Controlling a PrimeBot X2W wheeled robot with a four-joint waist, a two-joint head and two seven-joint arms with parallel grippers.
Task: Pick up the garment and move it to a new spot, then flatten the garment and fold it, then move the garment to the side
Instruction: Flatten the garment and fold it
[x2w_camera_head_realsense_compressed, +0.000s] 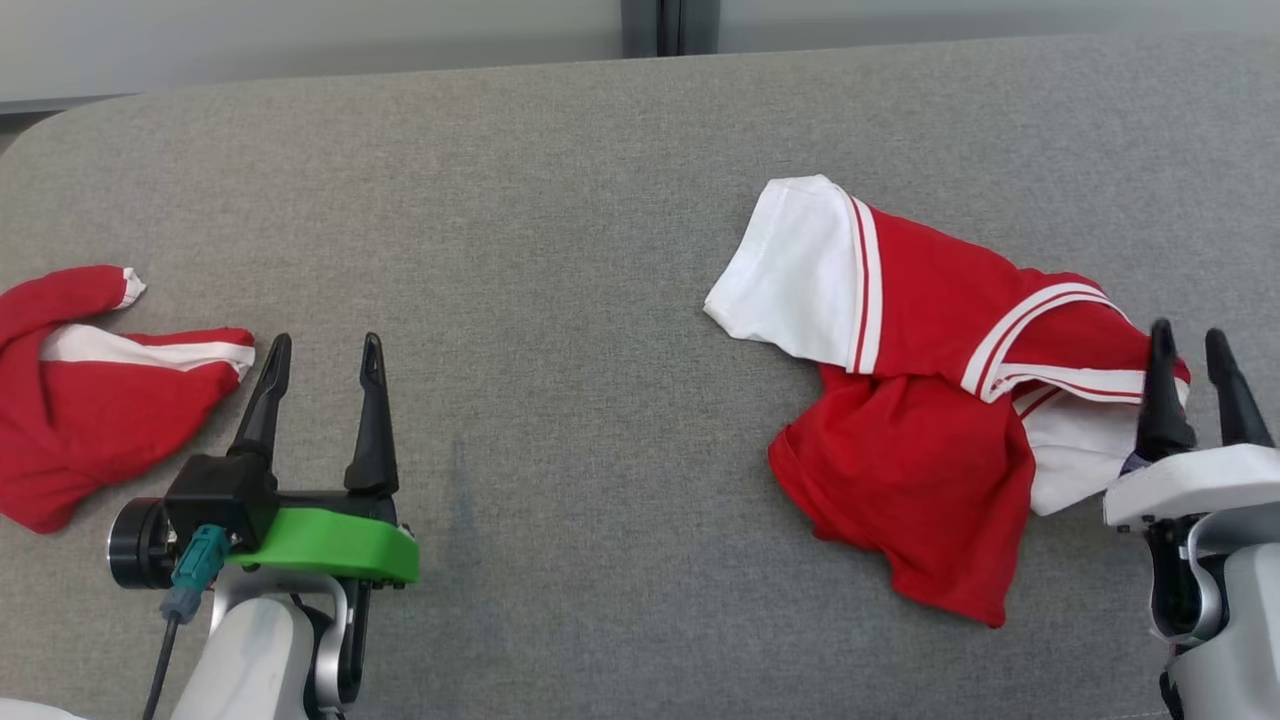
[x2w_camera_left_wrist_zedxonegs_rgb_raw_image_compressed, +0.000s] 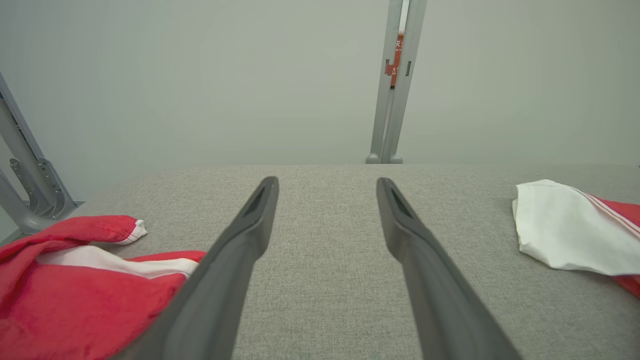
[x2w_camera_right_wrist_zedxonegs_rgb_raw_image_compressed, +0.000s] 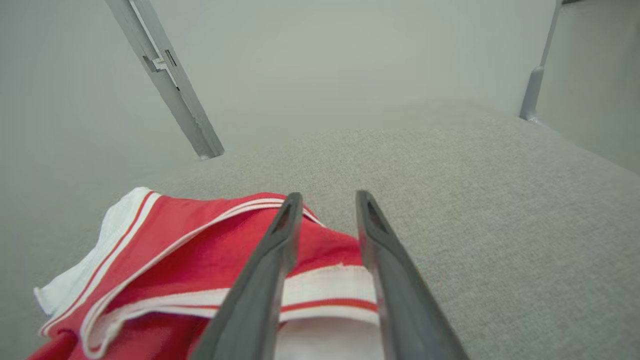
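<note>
1. The red and white T-shirt (x2w_camera_head_realsense_compressed: 900, 400) is seen crumpled on the right half of the grey fabric-covered table (x2w_camera_head_realsense_compressed: 560, 250), with one white sleeve spread flat toward the table's middle.
2. The right gripper (x2w_camera_head_realsense_compressed: 1188, 332) is placed at the T-shirt's right edge, its two dark fingers pointing across the white striped band there.
3. In the right wrist view, the fingers are parted by a moderate gap, and the striped band is seen through that gap, lying slack on the table.
4. Nothing is pinched between the right fingers; whether their tips touch the cloth cannot be told.
5. The left gripper (x2w_camera_head_realsense_compressed: 326, 340) is held over bare table on the left side, well apart from the T-shirt.
6. Its fingers are spread wide, and nothing is gripped between them.
7. A second red garment (x2w_camera_head_realsense_compressed: 80, 400) with a white stripe is bunched at the table's left edge, just beside the left gripper's outer finger.
</note>
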